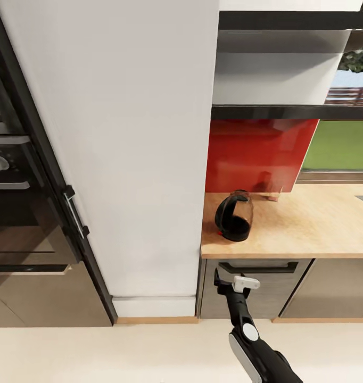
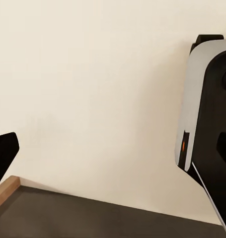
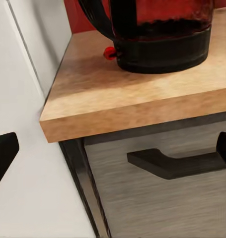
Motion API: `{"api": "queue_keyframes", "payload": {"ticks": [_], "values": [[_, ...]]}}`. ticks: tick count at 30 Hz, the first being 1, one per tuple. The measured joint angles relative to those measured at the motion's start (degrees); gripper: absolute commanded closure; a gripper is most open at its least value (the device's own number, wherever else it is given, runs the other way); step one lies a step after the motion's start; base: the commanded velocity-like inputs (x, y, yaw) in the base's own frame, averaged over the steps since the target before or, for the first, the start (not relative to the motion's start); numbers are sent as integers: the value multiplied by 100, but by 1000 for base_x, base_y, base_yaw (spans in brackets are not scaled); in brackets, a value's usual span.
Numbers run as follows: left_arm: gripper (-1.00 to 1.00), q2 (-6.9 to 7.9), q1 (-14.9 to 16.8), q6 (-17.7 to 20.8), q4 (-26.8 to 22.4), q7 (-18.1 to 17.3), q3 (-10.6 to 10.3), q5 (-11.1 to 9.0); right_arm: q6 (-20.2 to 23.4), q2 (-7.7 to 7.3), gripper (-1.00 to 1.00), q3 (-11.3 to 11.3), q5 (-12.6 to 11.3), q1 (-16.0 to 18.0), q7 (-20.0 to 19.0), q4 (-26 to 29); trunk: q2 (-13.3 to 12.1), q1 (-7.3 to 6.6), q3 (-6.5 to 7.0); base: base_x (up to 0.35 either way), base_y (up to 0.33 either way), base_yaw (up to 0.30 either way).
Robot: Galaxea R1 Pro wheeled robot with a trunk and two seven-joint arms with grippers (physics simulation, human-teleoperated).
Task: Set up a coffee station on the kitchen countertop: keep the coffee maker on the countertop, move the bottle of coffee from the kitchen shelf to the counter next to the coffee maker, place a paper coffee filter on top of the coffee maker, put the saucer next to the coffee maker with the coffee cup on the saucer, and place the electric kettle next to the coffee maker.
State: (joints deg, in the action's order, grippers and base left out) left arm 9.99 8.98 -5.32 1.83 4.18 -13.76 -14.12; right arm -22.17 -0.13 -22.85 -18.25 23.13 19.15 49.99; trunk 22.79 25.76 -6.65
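Note:
The electric kettle (image 1: 234, 216), rounded glass with a black base and handle and dark liquid inside, stands at the left end of the kitchen countertop (image 1: 309, 234). In the right wrist view the kettle (image 3: 157, 34) sits just behind the countertop's front edge (image 3: 132, 109). My right gripper (image 1: 224, 280) hangs open below that edge, in front of a drawer, holding nothing; its fingertips (image 3: 3, 153) stand far apart. The dark grey kitchen shelf (image 1: 288, 112) runs above the counter. My left gripper (image 2: 113, 153) points at the cream floor, open and empty.
A tall white cabinet (image 1: 133, 149) stands left of the counter, with a built-in oven (image 1: 16, 213) beyond it. A drawer handle (image 3: 177, 163) lies under the worktop. A red backsplash (image 1: 256, 154) backs the counter, with a small tan object (image 1: 272, 194) at its foot.

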Motion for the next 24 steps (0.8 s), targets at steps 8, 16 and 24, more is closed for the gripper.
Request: {"api": "queue_keyframes", "payload": {"ticks": [8, 16, 24], "values": [[-100, -3, 7, 4, -7, 0, 0, -2, 1, 9, -100, 5, 3, 0, 4, 93, 1, 0, 0, -180, 0, 0], [-100, -4, 8, 4, -8, 0, 1, -7, 17, 0, -100, 8, 3, 0, 6, 634, 0, 0, 0, -58, 0, 0], [-100, -9, 8, 4, -8, 0, 2, -9, 29, -9, -100, 39, 7, 0, 7, 1187, 1, -1, 0, -68, 0, 0]]}}
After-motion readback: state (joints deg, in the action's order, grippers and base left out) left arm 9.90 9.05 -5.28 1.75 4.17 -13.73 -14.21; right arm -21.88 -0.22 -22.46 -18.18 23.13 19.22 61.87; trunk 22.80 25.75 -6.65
